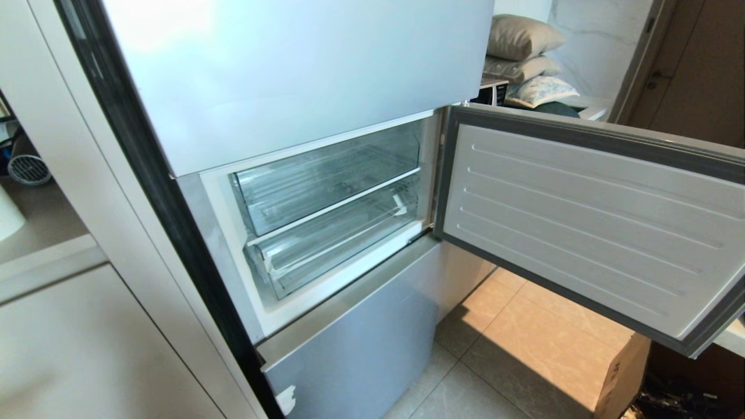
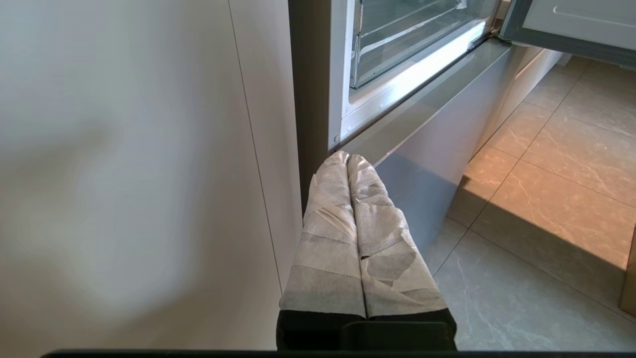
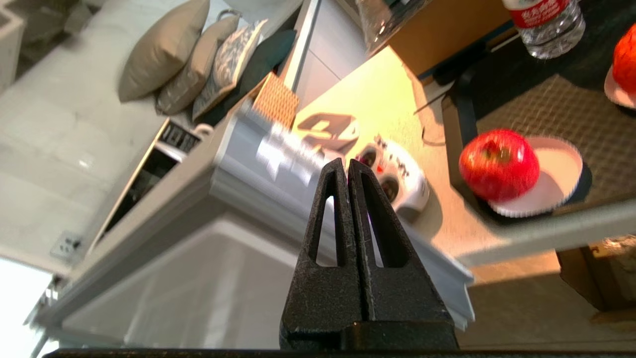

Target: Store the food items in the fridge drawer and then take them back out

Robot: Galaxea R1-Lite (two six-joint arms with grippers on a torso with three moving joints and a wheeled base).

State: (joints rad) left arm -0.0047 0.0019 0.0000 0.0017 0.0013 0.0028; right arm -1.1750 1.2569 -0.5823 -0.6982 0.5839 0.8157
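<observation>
While the fridge door (image 1: 588, 227) hangs wide open, the clear fridge drawer (image 1: 332, 244) sits pushed in with nothing in it. By the fridge's lower corner, the left gripper (image 2: 348, 160) has its taped fingers pressed together, empty. The right gripper (image 3: 347, 166) is closed and empty too; beyond it an apple (image 3: 498, 164) rests on a white dish (image 3: 556, 171), near a red-labelled bottle (image 3: 544, 20) whose lettering I can't read.

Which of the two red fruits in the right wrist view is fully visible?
The red apple on the white paper plate shows whole. The other orange-red fruit is cut off by the picture's edge.
</observation>
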